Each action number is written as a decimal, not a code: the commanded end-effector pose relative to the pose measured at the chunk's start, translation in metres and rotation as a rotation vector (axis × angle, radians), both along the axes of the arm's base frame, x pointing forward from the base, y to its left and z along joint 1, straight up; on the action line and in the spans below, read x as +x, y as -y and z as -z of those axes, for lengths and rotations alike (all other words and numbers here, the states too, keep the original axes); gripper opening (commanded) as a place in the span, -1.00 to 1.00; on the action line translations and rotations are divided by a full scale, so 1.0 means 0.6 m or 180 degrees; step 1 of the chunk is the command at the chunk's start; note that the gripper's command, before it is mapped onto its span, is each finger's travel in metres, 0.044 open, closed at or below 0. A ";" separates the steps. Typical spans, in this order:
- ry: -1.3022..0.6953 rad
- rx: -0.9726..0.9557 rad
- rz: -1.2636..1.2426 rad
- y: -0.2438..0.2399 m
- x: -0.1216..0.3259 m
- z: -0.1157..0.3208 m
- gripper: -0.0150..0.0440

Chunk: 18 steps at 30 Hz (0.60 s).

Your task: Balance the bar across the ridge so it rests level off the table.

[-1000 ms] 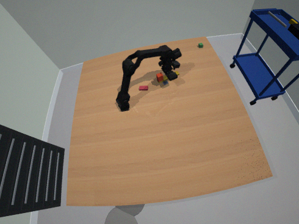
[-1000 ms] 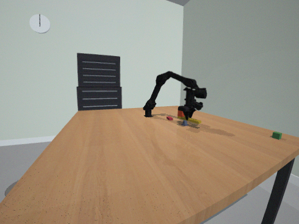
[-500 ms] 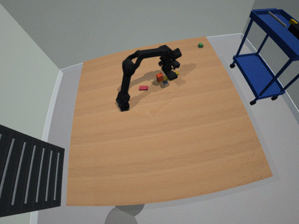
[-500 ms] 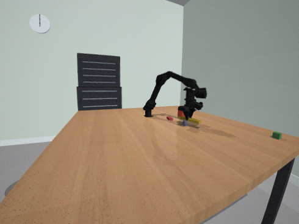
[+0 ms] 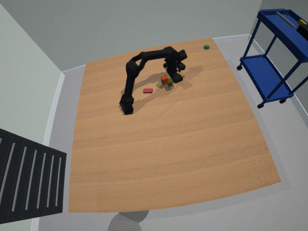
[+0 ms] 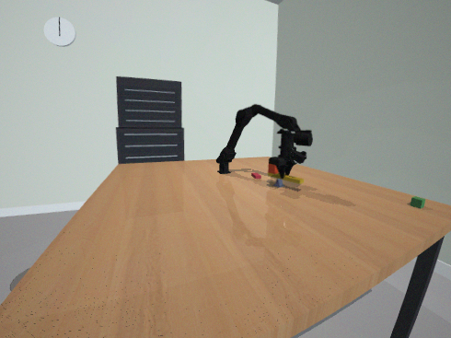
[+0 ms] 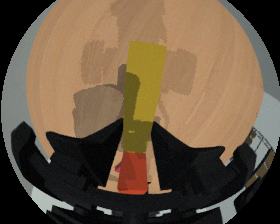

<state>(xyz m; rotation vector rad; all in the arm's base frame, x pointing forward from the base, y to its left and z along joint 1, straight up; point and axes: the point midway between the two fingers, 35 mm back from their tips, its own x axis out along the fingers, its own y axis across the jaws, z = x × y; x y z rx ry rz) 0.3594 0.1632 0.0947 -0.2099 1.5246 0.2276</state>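
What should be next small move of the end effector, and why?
Probably open the end effector slightly wider, without lifting. The bar lies over the ridge, but the fingertips sit close at both its sides, so lifting now might drag it. I cannot tell if it is level.

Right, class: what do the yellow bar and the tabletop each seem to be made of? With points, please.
Yellow bar (image 5: 182, 75) (image 6: 294, 180) (image 7: 146, 70): perhaps painted wood or plastic, matte; flat, even colour.
Tabletop (image 5: 163, 148) (image 6: 184, 235) (image 7: 215, 75): probably wood or wood laminate, slightly glossy; streaky grain, faint reflections.

1 yellow bar (image 5: 170, 80) (image 6: 294, 180) (image 7: 147, 65) spans over 1 blue ridge (image 5: 170, 85) (image 6: 279, 183).
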 end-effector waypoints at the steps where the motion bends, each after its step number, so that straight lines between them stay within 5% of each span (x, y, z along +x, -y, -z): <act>1: 0.0000 0.0000 0.0000 0.000 0.000 0.000 0.09; 18: 0.0000 0.0000 0.0000 0.000 0.000 0.000 0.14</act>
